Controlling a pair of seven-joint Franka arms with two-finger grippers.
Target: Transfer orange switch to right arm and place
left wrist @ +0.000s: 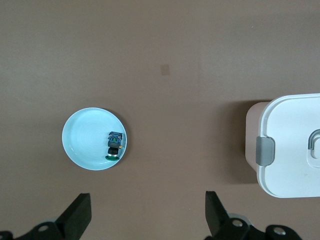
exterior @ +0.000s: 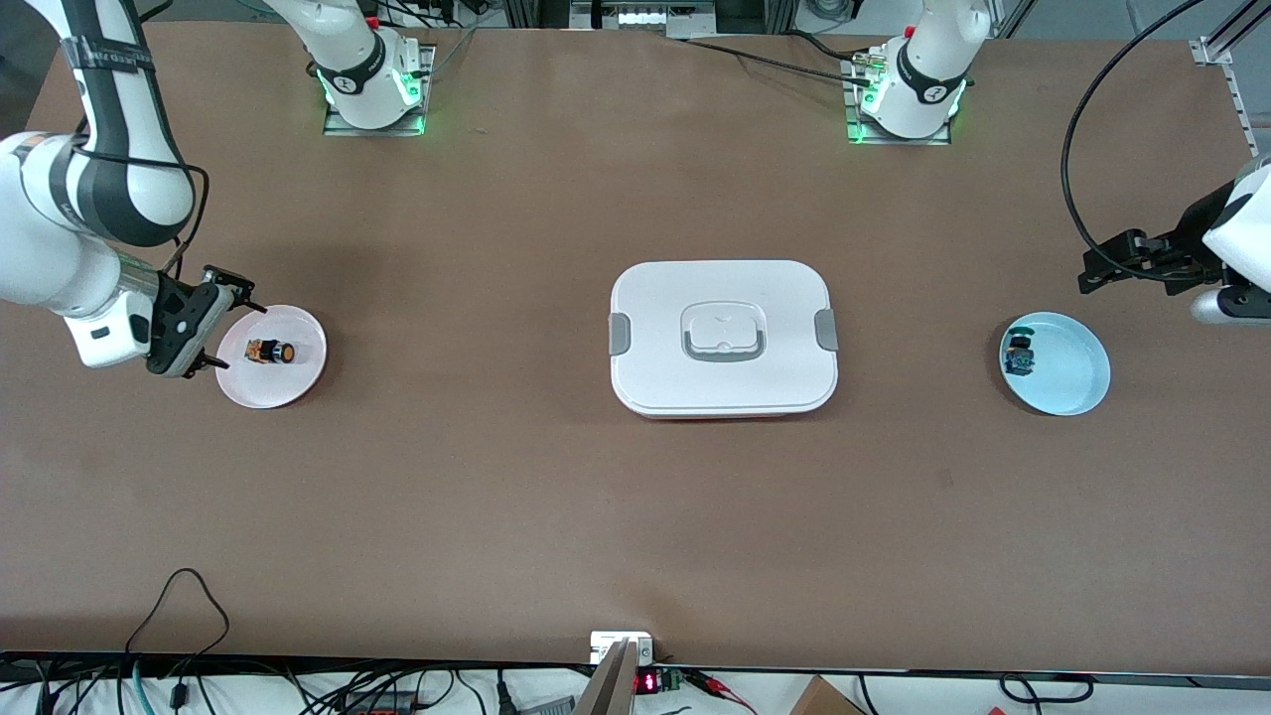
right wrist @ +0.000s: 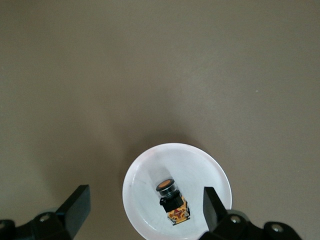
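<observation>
The orange switch [exterior: 270,352] lies on its side in a small white plate [exterior: 298,328] toward the right arm's end of the table. In the right wrist view the orange switch [right wrist: 172,200] shows its orange cap and black body on the plate [right wrist: 145,170]. My right gripper [exterior: 243,338] hangs over that plate's rim, open and empty; in its wrist view the gripper [right wrist: 145,192] has the switch between its spread fingers, apart from them. My left gripper [exterior: 1089,276] is open and empty over bare table at the left arm's end; in its wrist view the gripper [left wrist: 147,199] holds nothing.
A light blue plate [exterior: 1067,372] holds a similar small switch with a dark cap [exterior: 1019,356]; both show in the left wrist view, plate [left wrist: 85,135] and switch [left wrist: 114,145]. A white lidded box [exterior: 723,338] sits mid-table, its corner in the left wrist view [left wrist: 295,145].
</observation>
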